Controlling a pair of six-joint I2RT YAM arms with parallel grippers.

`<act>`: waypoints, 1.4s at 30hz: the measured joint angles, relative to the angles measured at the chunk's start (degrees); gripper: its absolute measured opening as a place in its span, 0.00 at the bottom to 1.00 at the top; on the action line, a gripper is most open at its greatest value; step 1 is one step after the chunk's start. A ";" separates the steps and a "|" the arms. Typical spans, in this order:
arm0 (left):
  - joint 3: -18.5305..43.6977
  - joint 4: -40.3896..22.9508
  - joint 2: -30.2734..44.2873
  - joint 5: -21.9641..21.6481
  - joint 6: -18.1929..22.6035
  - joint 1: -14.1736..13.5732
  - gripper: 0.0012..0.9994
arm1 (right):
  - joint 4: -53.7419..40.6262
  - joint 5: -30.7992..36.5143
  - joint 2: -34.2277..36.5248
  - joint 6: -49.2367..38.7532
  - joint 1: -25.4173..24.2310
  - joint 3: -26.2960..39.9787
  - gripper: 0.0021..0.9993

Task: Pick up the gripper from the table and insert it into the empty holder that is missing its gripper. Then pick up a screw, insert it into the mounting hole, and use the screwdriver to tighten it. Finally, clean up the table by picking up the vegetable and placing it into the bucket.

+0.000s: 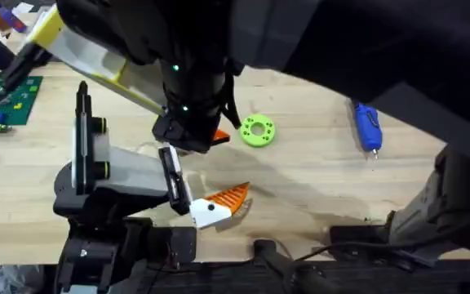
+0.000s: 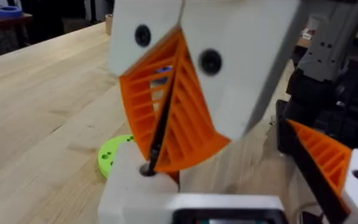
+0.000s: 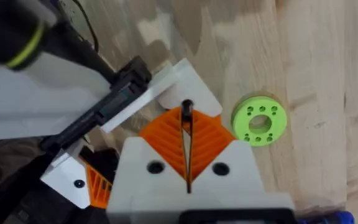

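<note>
right gripper (image 3: 187,115): white fingers with orange ribbed pads, pressed together; a small dark screw (image 3: 187,104) is pinched at the very tips
right gripper position: over the middle of the table (image 1: 317,180), tips down right against the left gripper; in the left wrist view its pads meet in a thin dark line, with the screw at the lower end
left gripper (image 2: 166,202): a white block just under the right gripper's tips, touching or almost touching the screw; spread or closed, cannot tell
arms: the right one hangs large, dark and blurred over the table centre in the overhead view, the left one stands low at the front left; a white link with a yellow band runs in from the upper left
the gripper (image 1: 225,199): orange ribbed fin on a white base, lying low at the front end of the holder with its white base against the black bracket; seated or just touching, cannot tell
the holder (image 1: 129,171): grey-white wedge on a black base, upright white-and-black plate at its left, on the left part of the table near the front edge
the screwdriver (image 1: 367,124): blue, lying flat on the right side of the table, tip toward the front edge, well apart from both grippers and the holder
green ring (image 1: 257,131): flat on the wood just beside the two grippers, on their right
circuit board (image 1: 11,102): green, at the far left edge, well apart from the holder
</note>
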 joint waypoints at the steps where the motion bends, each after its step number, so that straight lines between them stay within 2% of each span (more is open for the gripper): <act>1: 0.00 -0.01 0.00 0.00 0.00 0.00 0.99 | 0.00 0.00 0.01 0.00 0.00 0.00 0.01; 10: 0.00 -0.01 0.00 0.00 0.00 0.00 0.99 | 0.00 0.01 0.01 0.00 0.00 0.00 0.00; 11: 0.00 -0.01 0.00 0.00 0.00 0.00 0.99 | 0.01 -0.03 0.01 0.07 0.00 0.00 0.06; 12: 0.00 -0.01 0.00 0.00 0.00 0.00 0.99 | 0.01 -0.03 0.01 0.05 0.00 0.00 0.20; 17: 0.00 -0.01 0.00 0.04 -0.02 0.02 0.99 | -0.62 0.62 0.01 -0.36 -0.19 0.00 0.92; 18: 0.00 -0.01 0.00 0.08 -0.04 0.01 0.99 | -0.77 0.78 0.00 -0.46 -0.38 0.01 0.98; 26: 0.00 -0.01 0.00 0.24 -0.15 0.00 0.99 | -1.89 0.65 -0.52 -0.47 -0.41 0.00 1.00; 31: -0.01 -0.01 0.00 0.22 -0.15 0.00 0.99 | -5.82 0.37 -2.21 -1.81 0.01 -0.04 1.00; 36: 0.00 -0.01 0.00 0.23 -0.13 0.00 0.90 | -10.06 0.22 -6.06 -3.00 -0.63 -0.04 1.00; 37: 0.00 -0.01 0.00 0.24 -0.25 0.00 0.84 | -10.91 0.22 -6.99 -3.07 -1.05 -0.04 1.00; 38: 0.00 -0.01 0.00 0.23 -0.32 0.00 0.72 | -11.43 0.22 -7.89 -3.15 -1.57 -0.06 1.00; 41: -0.01 -0.01 0.00 0.21 -0.31 0.00 0.25 | -11.56 0.23 -10.21 -3.53 -3.20 -0.04 1.00; 42: -0.01 -0.01 0.00 0.20 -0.11 0.00 0.01 | -11.63 0.24 -12.01 -4.20 -4.59 -0.04 1.00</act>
